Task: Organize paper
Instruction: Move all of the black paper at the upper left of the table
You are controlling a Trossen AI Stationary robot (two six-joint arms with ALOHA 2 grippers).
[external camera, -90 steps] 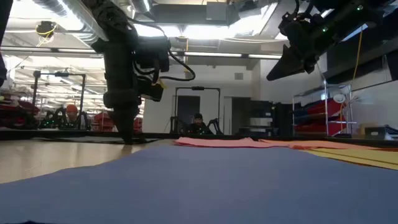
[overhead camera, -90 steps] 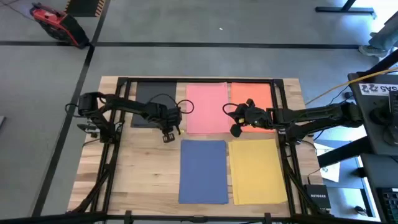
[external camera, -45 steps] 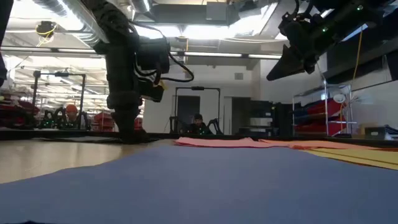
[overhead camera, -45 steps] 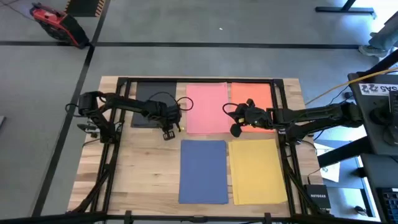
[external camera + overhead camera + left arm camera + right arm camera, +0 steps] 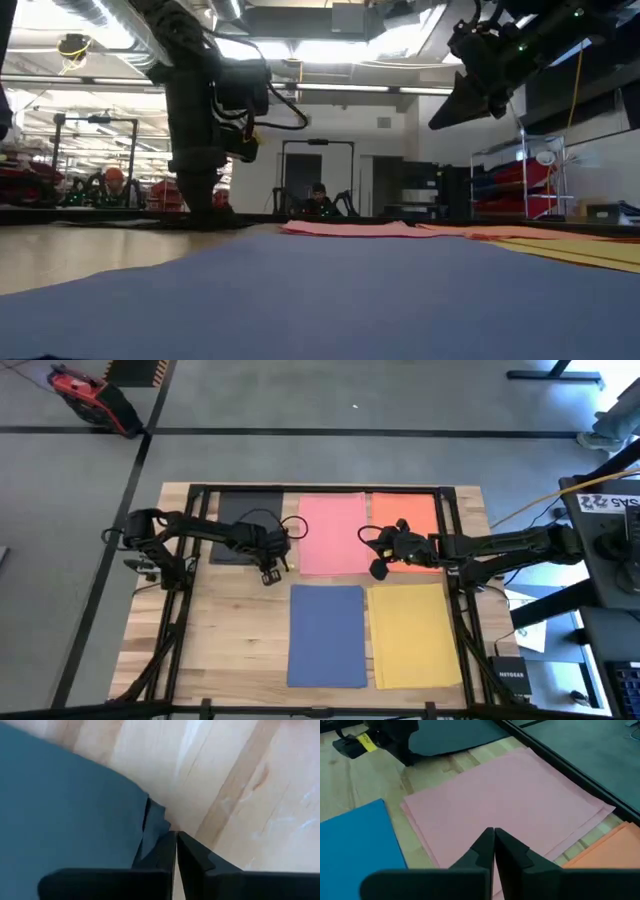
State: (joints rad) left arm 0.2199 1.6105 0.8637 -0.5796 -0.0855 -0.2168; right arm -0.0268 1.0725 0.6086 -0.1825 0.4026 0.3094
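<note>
High: your left pincer (image 5: 270, 574) sits at the black paper's (image 5: 240, 520) near corner, far-left of the surface (image 5: 230, 640); right pincer (image 5: 379, 569) hovers between pink paper (image 5: 333, 530) and orange-red paper (image 5: 410, 510) | Left wrist: fingers pressed together, a corner of the black sheet beside the tips | Right wrist: fingers pressed together above pink; blue paper (image 5: 360, 840) nearby.

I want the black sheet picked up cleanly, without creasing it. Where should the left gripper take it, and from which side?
Take the black paper at its near right corner, which already curls up off the table, coming straight down from above. The left gripper sits at that corner with its fingers closed. The rest lies flat, offering no other edge to pinch.
</note>
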